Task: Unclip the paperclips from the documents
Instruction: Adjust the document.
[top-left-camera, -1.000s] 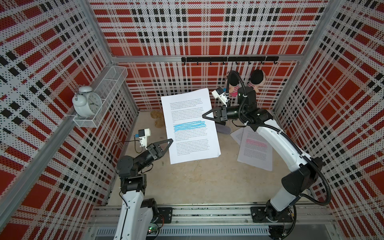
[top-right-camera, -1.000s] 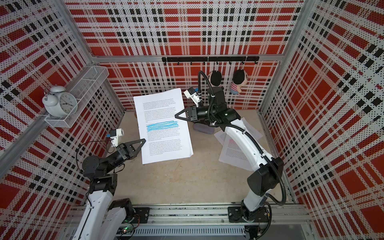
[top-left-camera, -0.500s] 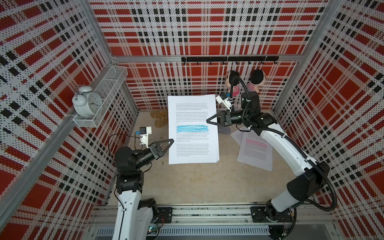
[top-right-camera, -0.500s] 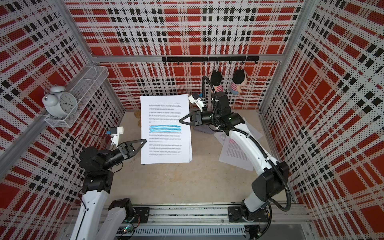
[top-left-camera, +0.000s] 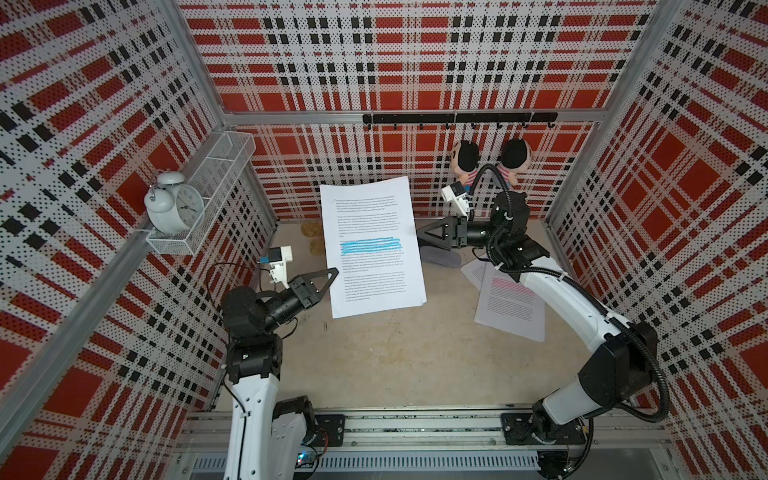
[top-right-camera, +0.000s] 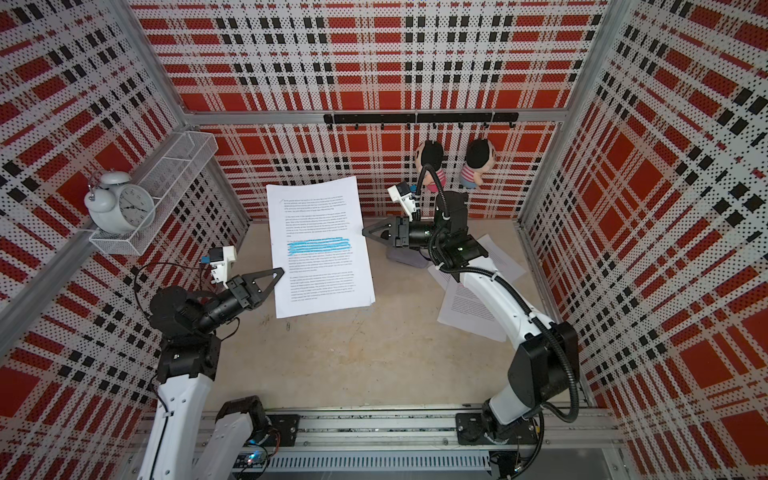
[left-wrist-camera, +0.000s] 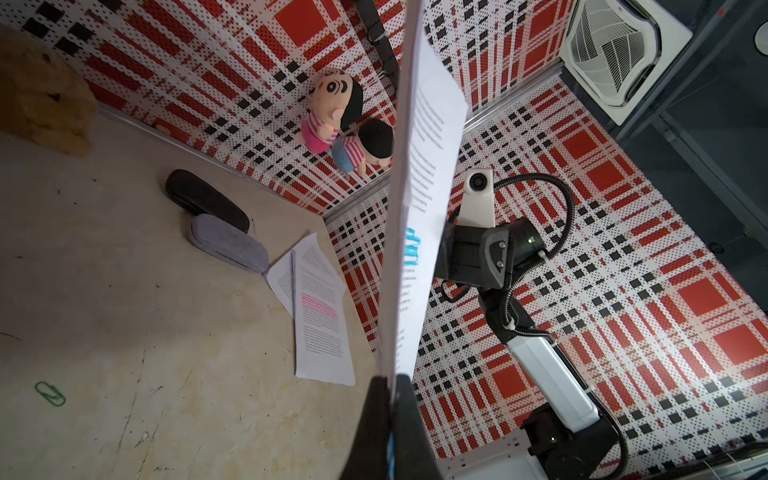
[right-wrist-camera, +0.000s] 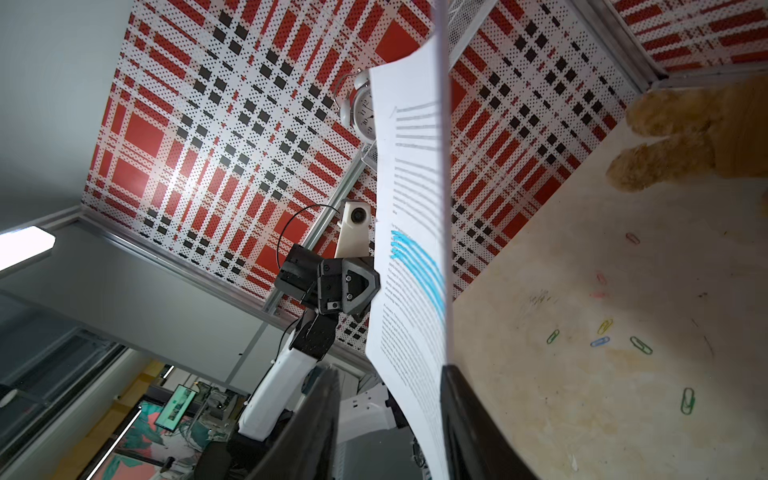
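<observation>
Open room for lowering is offered by the bare front of the table (top-left-camera: 395, 374); the rear is crowded by the glasses cases (left-wrist-camera: 226, 245). The blue-banded document (top-left-camera: 374, 257) is held aloft above the table, pinched at one long edge by the closed left hand (top-left-camera: 332, 274). As the right hand (right-wrist-camera: 387, 374) is parted around the opposite edge without clamping, the sheets could sag, fan or slip free. The pink-banded document (top-left-camera: 509, 307), lying beneath the right arm (top-left-camera: 561, 291), could be swept. Loose paperclips (right-wrist-camera: 599, 342) are scattered on the table; a clip on the held sheets cannot be confirmed.
</observation>
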